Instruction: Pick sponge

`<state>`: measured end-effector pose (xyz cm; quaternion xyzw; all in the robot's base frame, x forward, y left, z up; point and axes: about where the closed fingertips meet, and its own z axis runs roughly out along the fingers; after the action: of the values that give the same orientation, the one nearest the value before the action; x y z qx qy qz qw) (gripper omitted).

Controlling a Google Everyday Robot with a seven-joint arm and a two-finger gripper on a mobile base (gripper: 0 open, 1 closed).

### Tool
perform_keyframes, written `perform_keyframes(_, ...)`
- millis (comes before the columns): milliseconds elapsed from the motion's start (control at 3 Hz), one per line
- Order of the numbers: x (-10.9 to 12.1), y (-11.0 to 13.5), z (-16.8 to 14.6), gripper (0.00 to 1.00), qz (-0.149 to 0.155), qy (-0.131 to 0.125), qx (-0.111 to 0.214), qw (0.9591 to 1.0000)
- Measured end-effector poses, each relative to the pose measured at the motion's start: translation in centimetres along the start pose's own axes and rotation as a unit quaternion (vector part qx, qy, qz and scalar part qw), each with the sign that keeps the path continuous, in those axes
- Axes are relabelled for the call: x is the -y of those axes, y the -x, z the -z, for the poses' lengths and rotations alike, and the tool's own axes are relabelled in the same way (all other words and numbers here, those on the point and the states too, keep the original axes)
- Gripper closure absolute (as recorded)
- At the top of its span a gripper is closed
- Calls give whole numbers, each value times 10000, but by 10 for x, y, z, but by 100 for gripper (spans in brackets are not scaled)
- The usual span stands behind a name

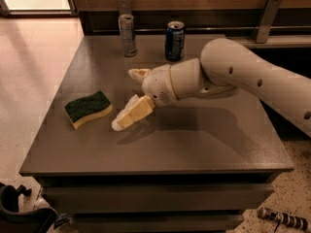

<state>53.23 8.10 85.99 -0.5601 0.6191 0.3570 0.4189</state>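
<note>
The sponge lies flat on the left part of the bench, green scouring face up and pale foam showing along its near edge. Bare surface surrounds it, so it looks free to be taken from the side or from above. The pincer sits just to the right of it, its two cream fingers spread wide and holding nothing. The gap between them faces left toward the sponge, which reads as a line-up for the grasp rather than the grasp itself. The nearer finger slants down, its tip low beside the sponge's right end, near but apart from it; whether that tip touches the bench I cannot tell. The farther finger sits higher. The arm reaches in from the right, forearm rising to the left, wrist turned so the pincer points left and downward. A silver can and a blue can stand upright at the far edge, well apart from the sponge, so they seem unlikely to hinder the approach.
</note>
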Motion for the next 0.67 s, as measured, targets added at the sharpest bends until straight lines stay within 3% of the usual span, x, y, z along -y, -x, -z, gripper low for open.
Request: perform_keyframes(667,9,13,-44,0,-18,-57,155,9999)
